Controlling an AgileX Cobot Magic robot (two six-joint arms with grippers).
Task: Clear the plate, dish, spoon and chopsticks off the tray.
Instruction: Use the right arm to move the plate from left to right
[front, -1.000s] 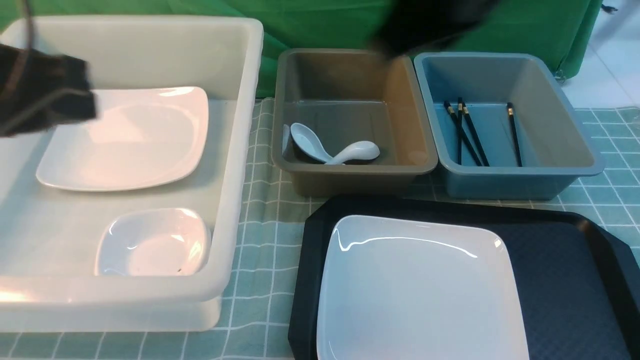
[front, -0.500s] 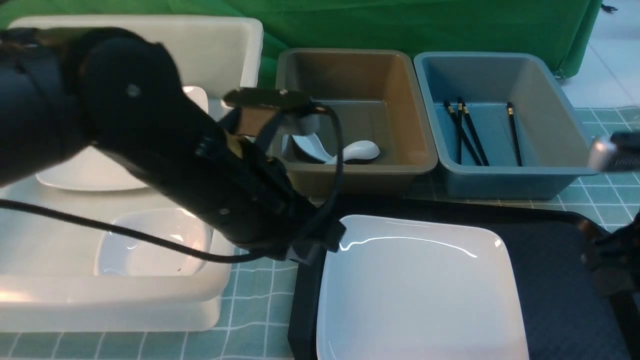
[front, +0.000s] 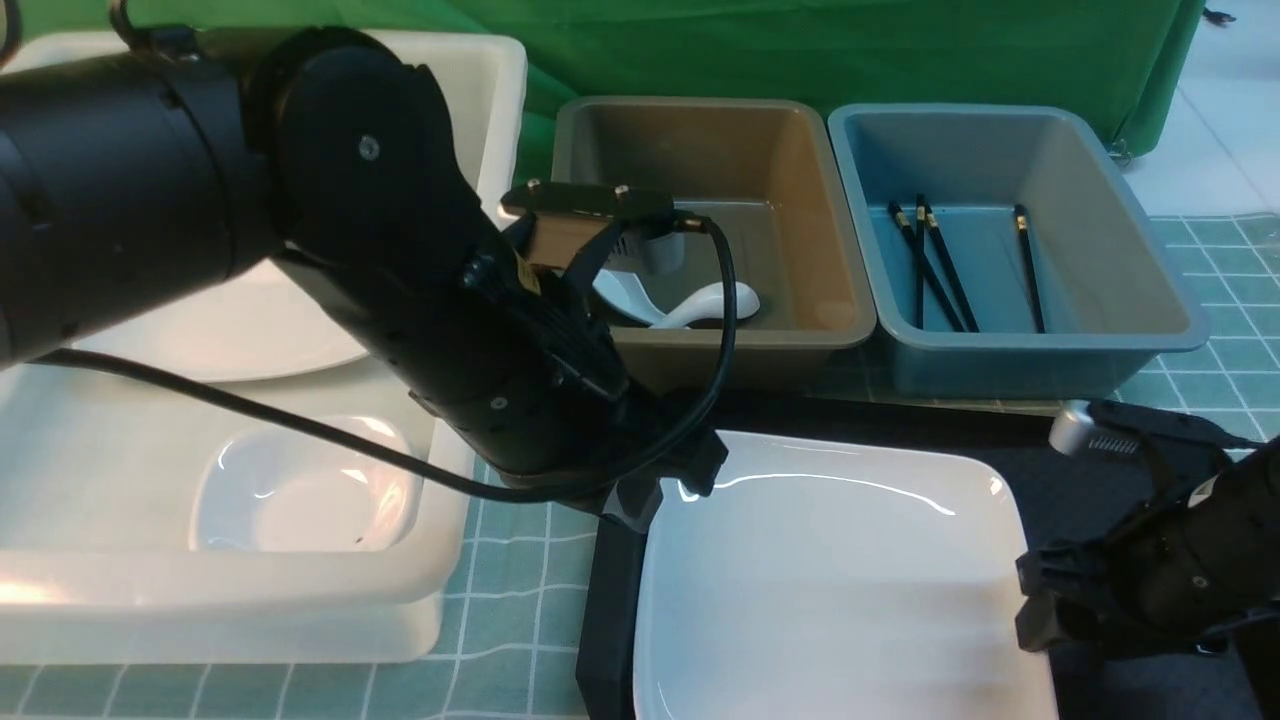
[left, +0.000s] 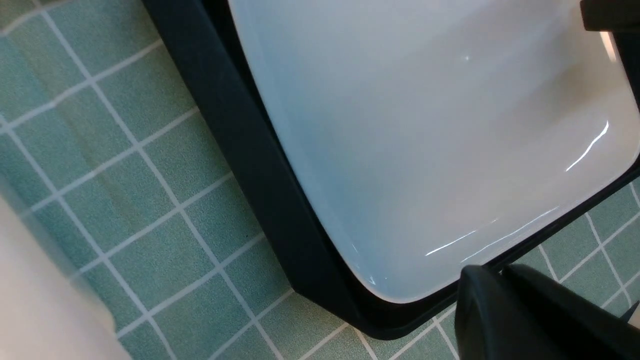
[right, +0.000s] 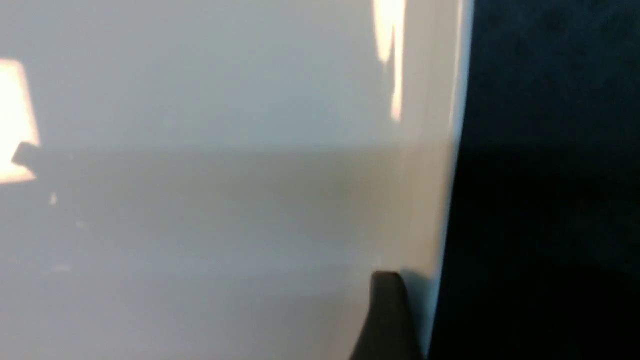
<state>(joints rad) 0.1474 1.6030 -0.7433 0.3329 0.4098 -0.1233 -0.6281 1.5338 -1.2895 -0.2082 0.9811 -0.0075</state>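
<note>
Since the plate (front: 830, 580) on the tray (front: 605, 600) looks slick, rigid, breakable | pinch opposite rims | left gripper (front: 675, 480): shut, right gripper (front: 1035, 600): open

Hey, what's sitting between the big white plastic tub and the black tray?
Only bare green checked tablecloth lies between the large white plastic tub and the wide black plastic tray; the front and left wrist views both show it.

plate (front: 840, 590): glossy white | tray (front: 608, 600): black | tabletop cloth (front: 520, 560): teal-green, white grid lines | left tub (front: 800, 190) beyond tray: grey-brown | right tub (front: 1100, 260) beyond tray: blue | chopsticks (front: 935, 265): black, gold bands | spoon (front: 722, 298): white | bin (front: 490, 120) left of tray: milky white | dish (front: 300, 490) left of tray: white | backdrop (front: 850, 50): green
</note>
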